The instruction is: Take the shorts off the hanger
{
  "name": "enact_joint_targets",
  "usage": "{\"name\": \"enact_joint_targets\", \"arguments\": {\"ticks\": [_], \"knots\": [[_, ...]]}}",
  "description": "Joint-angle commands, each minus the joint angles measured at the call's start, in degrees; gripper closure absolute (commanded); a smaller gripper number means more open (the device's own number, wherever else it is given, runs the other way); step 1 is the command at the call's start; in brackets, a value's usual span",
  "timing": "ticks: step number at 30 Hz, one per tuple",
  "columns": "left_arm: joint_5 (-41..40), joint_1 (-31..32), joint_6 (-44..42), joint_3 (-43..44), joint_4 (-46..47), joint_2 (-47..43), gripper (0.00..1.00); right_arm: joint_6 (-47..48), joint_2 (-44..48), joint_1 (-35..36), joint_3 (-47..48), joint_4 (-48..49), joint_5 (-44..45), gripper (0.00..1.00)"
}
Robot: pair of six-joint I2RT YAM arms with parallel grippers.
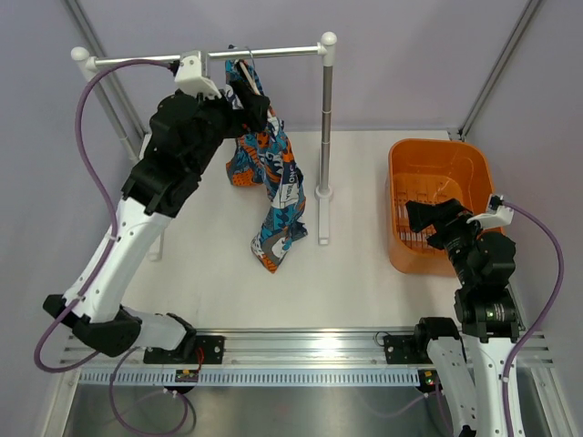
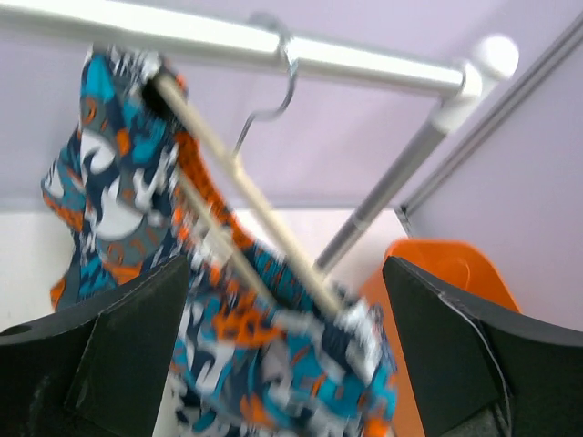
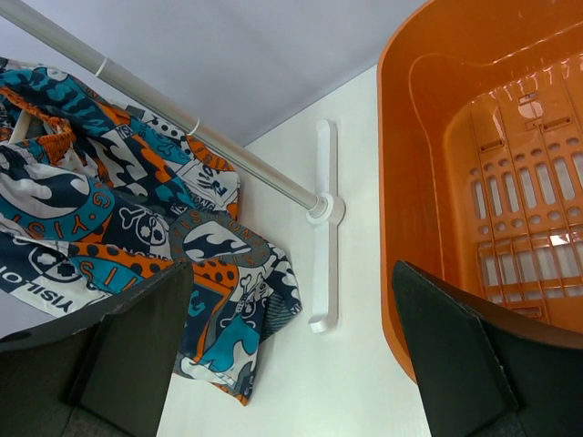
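The left arm reaches up to a silver metal rail (image 1: 282, 50) that stands on the white worktop (image 1: 209, 273). Its pincer (image 2: 287, 273) is spread wide and grips nothing. In the left wrist view its two black fingers (image 2: 118, 346) flank the hanging cloth. Whether either finger touches the cloth cannot be told.

The soft shorts (image 1: 273, 182), patterned in blue, teal, orange, white and black, are on the thin cream-coloured hanger (image 2: 250, 200). Its small wire hook (image 2: 291, 77) is looped over the rail. The hanger hangs tilted, with the fabric bunched along it. One leg trails down toward the worktop, just beside the foot of the rail's right-hand upright post (image 1: 325, 118).

The print carries skull shapes and bands of dark lettering on white. In the right wrist view the letters are upside down and cut off by the frame edge, so no word can be read with certainty. A white patch on the lower leg is too small to read from above.

To the right, well apart from the rail, sits an orange plastic basket (image 1: 435, 143) with a slotted floor. The right pincer (image 3: 291, 269) hangs over the basket, fully spread and gripping nothing.
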State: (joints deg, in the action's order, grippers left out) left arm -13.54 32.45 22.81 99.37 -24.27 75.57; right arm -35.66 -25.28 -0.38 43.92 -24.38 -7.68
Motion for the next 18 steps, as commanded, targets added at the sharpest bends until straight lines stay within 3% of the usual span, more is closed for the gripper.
{"name": "enact_joint_targets", "arguments": {"ticks": [1,10,18], "knots": [[-13.0,1.9,-3.3,10.3,1.1,7.6,0.08,-0.3,0.1,-0.1,2.7,-0.6,-2.4,0.01],[-27.8,3.2,-10.4,27.1,0.7,24.5,0.15,0.5,0.3,-0.1,5.4,-3.4,-3.6,0.01],[-30.8,3.2,-13.1,26.7,2.7,27.5,0.27,0.2,0.5,-0.1,4.6,-3.3,-3.5,0.00]]}}
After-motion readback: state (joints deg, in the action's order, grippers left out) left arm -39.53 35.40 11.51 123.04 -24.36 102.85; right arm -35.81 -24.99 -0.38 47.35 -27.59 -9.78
